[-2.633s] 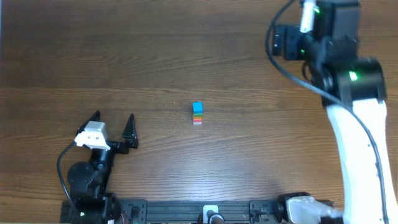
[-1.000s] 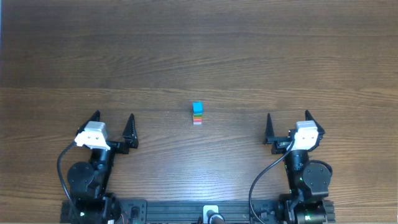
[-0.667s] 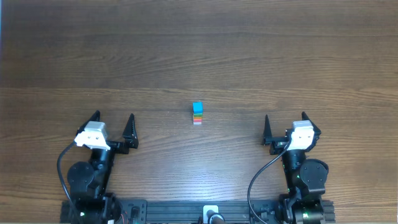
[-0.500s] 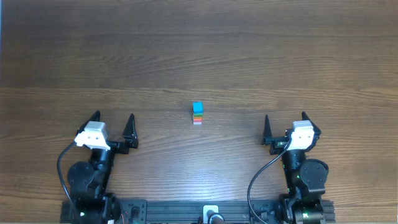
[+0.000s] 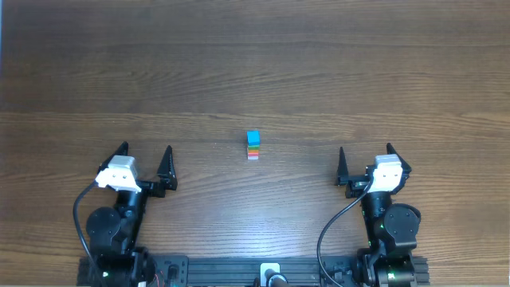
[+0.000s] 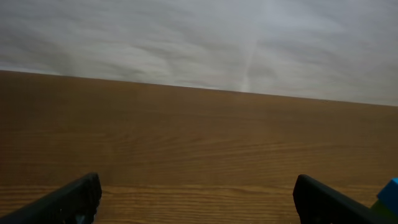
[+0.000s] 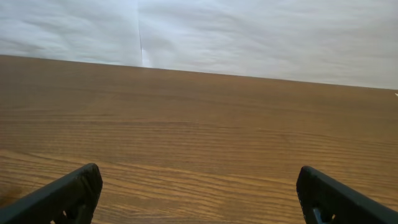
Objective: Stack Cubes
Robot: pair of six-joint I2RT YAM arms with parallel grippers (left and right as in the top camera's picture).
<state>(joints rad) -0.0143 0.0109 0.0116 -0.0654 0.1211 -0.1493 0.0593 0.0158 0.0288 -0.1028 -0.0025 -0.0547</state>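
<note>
Top: cube stack (image 5: 253, 146) stands mid-table (image 5: 239, 64), blue cube (image 5: 253, 137) on top, then green, orange and a pale one at the bottom. L gripper (image 5: 146, 149) sits low near its base, claw spread, nothing in it. R gripper (image 5: 365, 149) mirrors it, also spread & empty. Stack is btwn the two, well apart from each.

L wrist: I see both fingers (image 6: 74, 199) wide apart over bare wood; a corner of the blue cube shows beside one finger.

R wrist: fingers (image 7: 68, 196) wide apart over wood, white wall (image 7: 249, 37) behind.

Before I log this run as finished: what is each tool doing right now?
Left tool: open, holding nothing.
Right tool: open, holding nothing.
</note>
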